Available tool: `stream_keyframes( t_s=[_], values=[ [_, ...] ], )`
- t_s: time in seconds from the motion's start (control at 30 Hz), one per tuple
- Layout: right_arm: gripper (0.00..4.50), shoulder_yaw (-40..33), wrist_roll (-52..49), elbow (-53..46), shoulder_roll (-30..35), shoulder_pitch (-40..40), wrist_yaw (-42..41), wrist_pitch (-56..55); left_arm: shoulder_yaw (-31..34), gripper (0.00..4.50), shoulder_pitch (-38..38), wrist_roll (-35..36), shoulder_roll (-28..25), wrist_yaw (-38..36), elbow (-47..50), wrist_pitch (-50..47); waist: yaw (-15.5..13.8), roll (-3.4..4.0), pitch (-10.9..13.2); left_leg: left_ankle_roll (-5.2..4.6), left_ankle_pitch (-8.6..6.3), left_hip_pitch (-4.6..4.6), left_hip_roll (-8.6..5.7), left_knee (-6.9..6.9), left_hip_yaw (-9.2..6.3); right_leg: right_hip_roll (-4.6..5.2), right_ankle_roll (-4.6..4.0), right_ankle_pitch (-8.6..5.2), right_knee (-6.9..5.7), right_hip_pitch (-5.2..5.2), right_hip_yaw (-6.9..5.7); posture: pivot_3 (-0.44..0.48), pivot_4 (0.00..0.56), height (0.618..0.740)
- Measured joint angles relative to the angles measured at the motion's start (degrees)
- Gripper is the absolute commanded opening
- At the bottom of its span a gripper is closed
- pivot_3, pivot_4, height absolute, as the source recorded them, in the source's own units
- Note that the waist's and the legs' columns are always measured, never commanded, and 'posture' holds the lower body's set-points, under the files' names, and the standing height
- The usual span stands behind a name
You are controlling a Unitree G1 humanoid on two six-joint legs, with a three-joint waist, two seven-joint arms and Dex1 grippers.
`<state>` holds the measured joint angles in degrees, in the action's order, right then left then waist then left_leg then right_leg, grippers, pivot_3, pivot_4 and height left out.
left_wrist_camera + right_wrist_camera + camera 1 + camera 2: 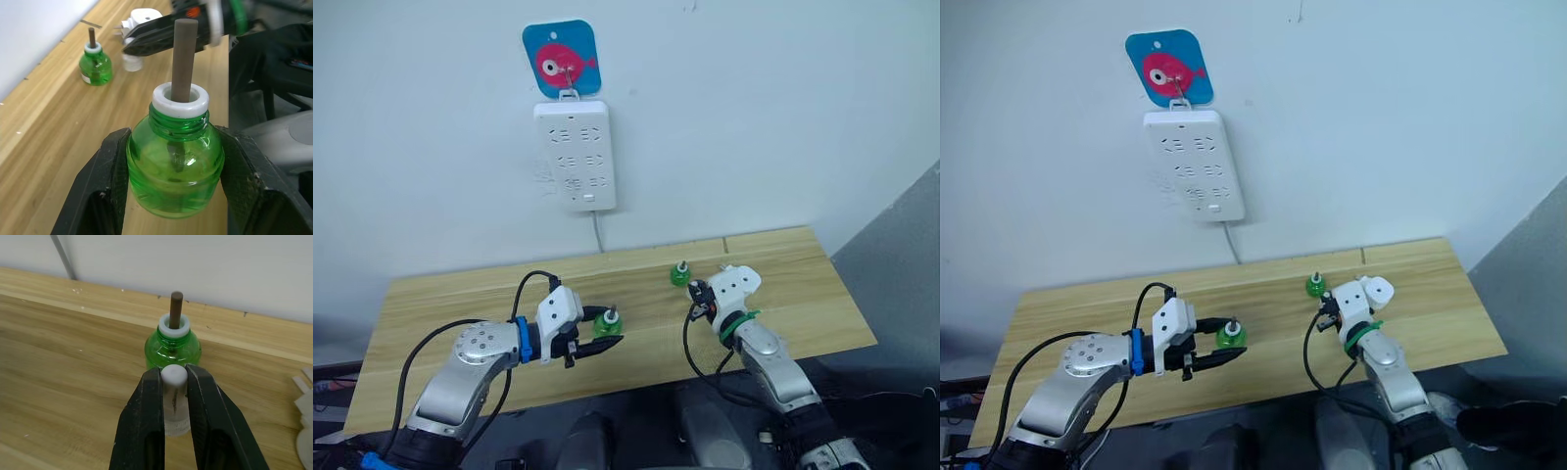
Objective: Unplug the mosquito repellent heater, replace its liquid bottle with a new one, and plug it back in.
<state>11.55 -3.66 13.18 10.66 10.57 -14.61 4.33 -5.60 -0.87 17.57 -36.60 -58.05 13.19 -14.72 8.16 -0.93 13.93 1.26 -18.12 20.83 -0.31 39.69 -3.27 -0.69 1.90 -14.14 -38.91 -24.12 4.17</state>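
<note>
The left gripper (pixel 173 196) pinches a green liquid bottle (pixel 174 166), white-collared with a brown wick, near the table's (pixel 440 294) front edge, while the right gripper (pixel 173 391) clamps a small clear-and-white bottle (pixel 174 401) beside the white heater (pixel 142 17); no legible writing.

Wooden table (pixel 450 294): green bottle (pixel 680 274) standing near back edge.
</note>
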Motion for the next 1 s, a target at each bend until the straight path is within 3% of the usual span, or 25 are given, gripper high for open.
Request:
stream_keyframes(
  t_s=[0.03, 0.3, 0.47, 0.6, 0.73, 0.87, 1.0],
  values=[
    [0.32, -0.3, 0.2, 0.8, -0.2, 0.2, 0.0, -0.4, 0.0, 2.24, 0.1, 0.0, -0.2, 0.0, 0.1, -0.1, -0.1, 0.0, 0.1, 0.0, 0.0, 0.01, 0.0, 0.0, -0.01, 0.0, 0.0, 0.0, 0.0, 0.0, -0.01, -0.138, 0.271, 0.74],
    [2.92, -2.7, 0.3, 4.4, -1.2, 0.7, 0.7, -3.8, 0.5, 2.24, 0.0, 0.1, -0.9, 0.0, 0.1, -0.3, -0.2, 0.01, 0.3, 0.01, -0.01, 0.04, -0.02, -0.02, -0.01, 0.05, -0.01, 0.0, 0.02, -0.01, -0.01, -0.135, 0.269, 0.74],
    [4.5, -3.4, -2.8, -10.5, 1.0, -5.7, -3.3, 0.9, 0.3, 2.24, -1.4, 0.2, -0.5, 0.0, -0.3, 0.0, -0.2, 0.12, 0.5, 0.02, -0.01, 0.11, -0.02, -0.03, -0.06, 0.05, 0.05, -0.03, 0.05, -0.03, -0.02, -0.161, 0.246, 0.74],
    [4.5, -2.5, -7.6, -31.6, 11.6, -8.8, -11.9, 12.0, 0.0, 2.24, -4.6, 0.1, 0.5, -0.6, -2.7, 0.7, -0.3, 0.1, 0.5, 0.04, -0.01, 0.11, -0.08, 0.02, -0.02, 0.11, 0.29, -0.16, 0.11, 0.0, -0.03, -0.177, 0.226, 0.74],
    [4.5, -1.0, -14.9, -45.1, 18.9, -4.9, -19.3, 24.5, -2.4, 2.24, -8.7, 0.2, 2.1, -3.6, -4.2, 2.2, -0.1, 0.0, 0.4, 0.06, 0.01, 0.09, -0.04, 0.04, -0.01, 0.06, 0.3, -0.17, 0.11, 0.0, -0.06, -0.196, 0.204, 0.74],
    [4.5, -0.6, -23.1, -50.3, 20.5, 2.7, -22.9, 35.1, -4.7, 2.24, -12.9, 0.4, 4.6, -6.1, -4.7, 3.1, -0.1, -0.1, 0.3, 0.06, 0.01, 0.11, -0.03, 0.04, -0.07, 0.0, 0.3, -0.16, 0.1, 0.0, -0.07, -0.203, 0.192, 0.74],
    [4.5, -0.2, -26.3, -49.4, 20.0, 7.2, -23.2, 40.6, -5.4, 2.24, -16.0, 0.5, 6.8, -7.2, -5.1, 3.7, -0.1, -0.13, 0.3, 0.06, 0.01, 0.2, -0.08, 0.05, -0.06, 0.04, 0.21, -0.1, 0.14, -0.03, -0.08, -0.205, 0.172, 0.74]
  ],
)
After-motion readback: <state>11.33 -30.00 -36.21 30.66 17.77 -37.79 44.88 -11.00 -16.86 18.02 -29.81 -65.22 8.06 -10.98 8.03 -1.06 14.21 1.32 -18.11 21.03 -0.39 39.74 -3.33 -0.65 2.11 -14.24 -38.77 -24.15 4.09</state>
